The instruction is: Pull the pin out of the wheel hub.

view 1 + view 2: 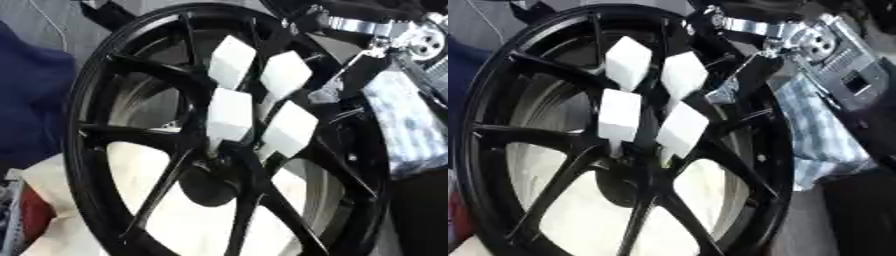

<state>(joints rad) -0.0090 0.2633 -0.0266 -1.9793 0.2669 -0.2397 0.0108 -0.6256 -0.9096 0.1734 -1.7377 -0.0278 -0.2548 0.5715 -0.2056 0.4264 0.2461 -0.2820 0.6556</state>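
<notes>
Left eye view: a black spoked wheel [219, 135] stands nearly on edge and fills the frame, its dark hub [210, 185] low at centre. The robot's right hand [262, 110] reaches in from the upper right, black fingers [229, 117] near the rim, silvery tips above and to the right of the hub. Whether they are closed on the pin cannot be told; four pins with white block heads show at the hub. The left hand is out of sight.

Right eye view: the silver wrist joint [811, 42] and a checked cloth [820, 135] behind the rim show more clearly. The step in hand looks like the reach and grasp; next, the fingers must close on the pin and draw straight outward along the hub's axis.
</notes>
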